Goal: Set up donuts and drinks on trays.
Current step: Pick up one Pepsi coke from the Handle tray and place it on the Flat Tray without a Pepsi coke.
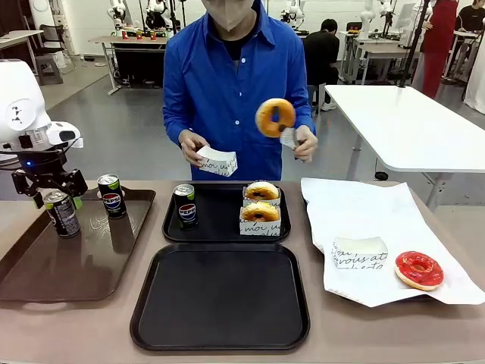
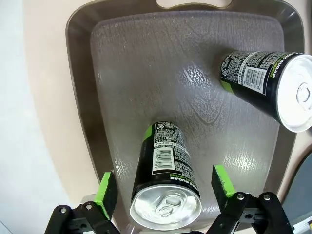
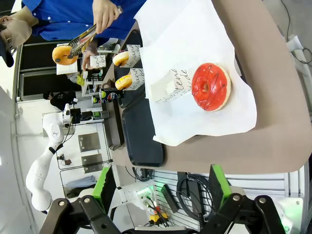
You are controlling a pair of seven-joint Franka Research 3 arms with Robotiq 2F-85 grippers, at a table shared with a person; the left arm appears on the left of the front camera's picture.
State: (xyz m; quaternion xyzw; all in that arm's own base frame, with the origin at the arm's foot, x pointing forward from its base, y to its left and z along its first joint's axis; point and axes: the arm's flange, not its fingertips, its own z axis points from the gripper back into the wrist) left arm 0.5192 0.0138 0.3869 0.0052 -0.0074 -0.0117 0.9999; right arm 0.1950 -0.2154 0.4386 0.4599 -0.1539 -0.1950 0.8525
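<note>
Left wrist view looks straight down on a dark drink can (image 2: 165, 170) standing upright on the brown tray (image 2: 161, 73). Its silver top and pull tab face the camera, and its black wall carries white print, a barcode and green trim. The can's long axis is vertical, in line with the fingers of the left claw (image 2: 165, 191), which sits directly above it. The claw is open. Its green pads (image 2: 107, 192) flank the can's upper part, one on each side, with a sliver of tray showing between each pad and the wall, so nothing is gripped yet. The coming move seems to hinge on this straddle: the can looks centred, so closing should catch it across its round body.

In the front view this can stands by the brown tray's left edge, with a second can (image 1: 112, 196) near the far edge. A third can (image 1: 185, 206) stands at the left edge of the far black tray (image 1: 220, 231), with two boxed glazed donuts (image 1: 261, 202) by its right edge. The near black tray (image 1: 220, 296) looks like the likely destination.

The right claw (image 3: 162, 187) is open and holds nothing. It is well apart from the cans, so the left arm is nearer.
</note>
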